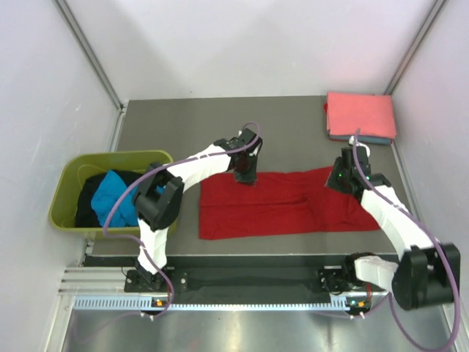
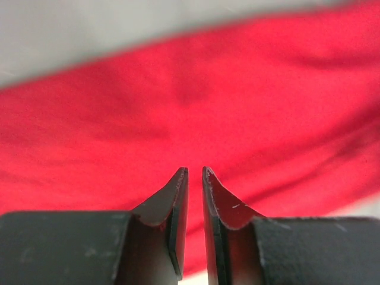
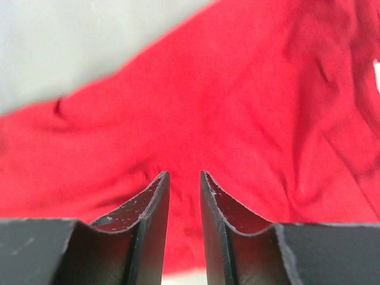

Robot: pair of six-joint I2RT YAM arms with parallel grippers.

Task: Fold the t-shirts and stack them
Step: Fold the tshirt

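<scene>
The bright red t-shirt (image 1: 286,202) lies mid-tabletop (image 1: 183,125), so far folded into a long band. The left pincer (image 2: 195,170) and right pincer (image 3: 183,173) are poised over its far edge, each with jaws slightly apart and gripping nothing. To the left, the olive tub (image 1: 66,194) holds a turquoise t-shirt (image 1: 113,194) and a black t-shirt (image 1: 88,202), both unfolded, while at the far right corner a salmon-pink t-shirt (image 1: 360,114) sits folded on a blue t-shirt (image 1: 374,139); I judge two done, one midway, at least two waiting.
</scene>
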